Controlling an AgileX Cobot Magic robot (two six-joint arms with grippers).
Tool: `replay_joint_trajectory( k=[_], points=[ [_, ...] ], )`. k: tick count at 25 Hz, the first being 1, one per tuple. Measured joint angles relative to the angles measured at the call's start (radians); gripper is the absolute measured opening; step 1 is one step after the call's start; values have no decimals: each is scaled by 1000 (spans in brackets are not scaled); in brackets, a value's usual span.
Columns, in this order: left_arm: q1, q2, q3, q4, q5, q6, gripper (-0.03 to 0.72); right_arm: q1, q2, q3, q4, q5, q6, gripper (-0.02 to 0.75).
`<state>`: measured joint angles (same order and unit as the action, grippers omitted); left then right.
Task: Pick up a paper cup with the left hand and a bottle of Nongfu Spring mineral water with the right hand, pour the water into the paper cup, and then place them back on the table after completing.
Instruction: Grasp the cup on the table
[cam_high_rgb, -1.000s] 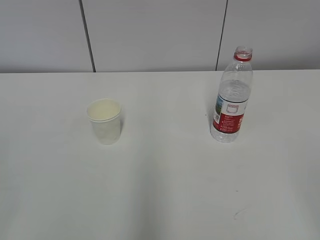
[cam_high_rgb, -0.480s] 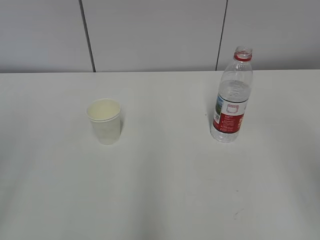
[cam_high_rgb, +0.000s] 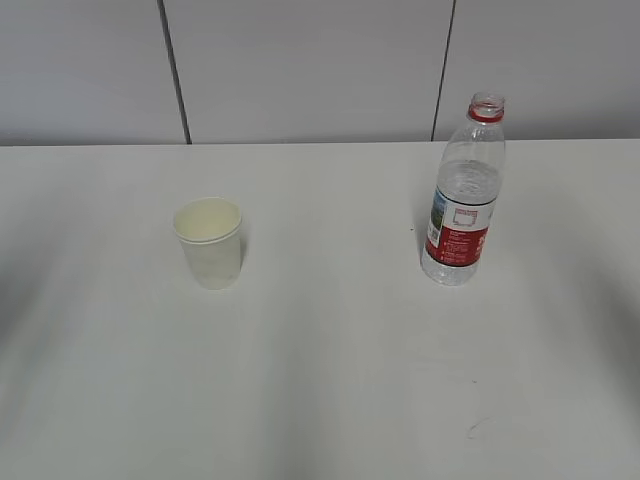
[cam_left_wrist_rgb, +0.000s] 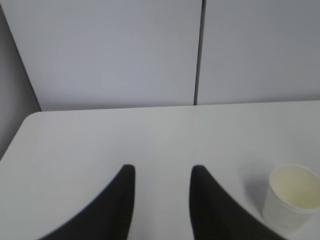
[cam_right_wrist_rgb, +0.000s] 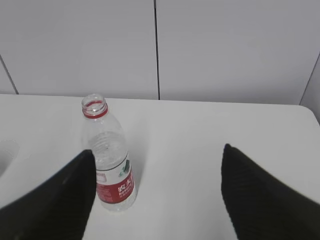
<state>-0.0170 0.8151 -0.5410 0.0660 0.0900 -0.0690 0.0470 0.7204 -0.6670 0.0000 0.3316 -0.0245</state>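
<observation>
Reaching is the step in hand, as we judge it: neither arm shows in the exterior view and nothing is grasped. Nearest, the left gripper (cam_left_wrist_rgb: 160, 195) hangs narrowly parted and empty, the paper cup (cam_left_wrist_rgb: 292, 197) well off to its right; we would shift it sideways until the cup sits between the fingers. The right gripper (cam_right_wrist_rgb: 157, 195) gapes wide, the uncapped Nongfu Spring bottle (cam_right_wrist_rgb: 111, 160) just beside its left finger; we would centre on the label, since the open neck spills if tipped. Cup and bottle stand upright, well apart, on the white worktop (cam_high_rgb: 330, 380), bare between them. The far edge meets a panelled wall (cam_high_rgb: 300, 70).
</observation>
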Motion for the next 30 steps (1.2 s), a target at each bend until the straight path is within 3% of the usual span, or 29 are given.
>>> replay_joint_trajectory(
  k=[4,9,14,20,26,30],
  points=[
    [0,130,34,0,-193,0,238,0,86,43,-21,-154,2,573],
    [0,297,186,3,-534,-13,238,0,185,160,-22,-395,2,573],
    [0,453,281,98,-870,-26,238,0,215,235,-22,-496,2,573],
    [0,593,281,209,-952,-38,238,0,215,249,-22,-523,2,573],
    [0,668,281,280,-1007,-160,238,0,215,253,-22,-571,2,573],
    [0,728,281,417,-1067,-167,238,0,215,271,-22,-604,2,573]
  ],
)
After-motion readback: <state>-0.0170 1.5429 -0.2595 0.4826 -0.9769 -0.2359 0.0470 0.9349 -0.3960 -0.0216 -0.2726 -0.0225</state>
